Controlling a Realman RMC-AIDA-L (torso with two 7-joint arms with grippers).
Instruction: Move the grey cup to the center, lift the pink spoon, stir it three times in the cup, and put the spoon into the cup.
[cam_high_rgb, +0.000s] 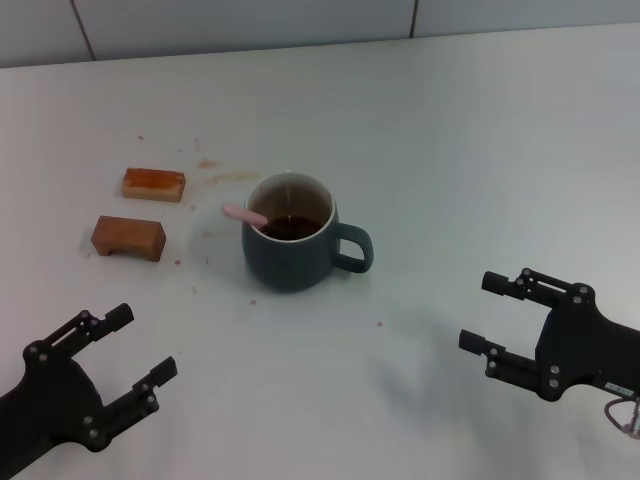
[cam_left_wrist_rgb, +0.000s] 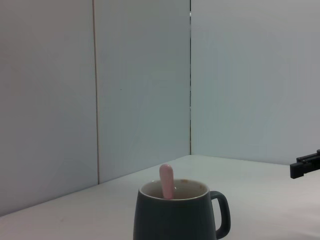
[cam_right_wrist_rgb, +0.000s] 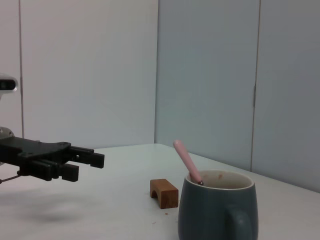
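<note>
The grey cup (cam_high_rgb: 290, 243) stands a little left of the middle of the head view on the white table (cam_high_rgb: 480, 150), its loop handle pointing toward the right of the frame and dark brown liquid showing inside. The pink spoon (cam_high_rgb: 245, 214) stands in the cup, leaning on the rim at the cup's left side with its pale handle sticking out up and to the left. Neither gripper touches cup or spoon.

The left gripper (cam_high_rgb: 140, 350) hangs in the lower left corner of the head view, well apart from the cup, its two black fingers spread wide with nothing between them and pointing up and to the right. The right gripper (cam_high_rgb: 485, 313) sits at the lower right, also well clear of the cup, fingers parted and empty, pointing toward the left of the frame.

Left of the cup lie two small brown wooden blocks (cam_high_rgb: 128, 236), one above the other in the head view. Brownish stains (cam_high_rgb: 215, 172) mark the table between the upper block and the cup.
</note>
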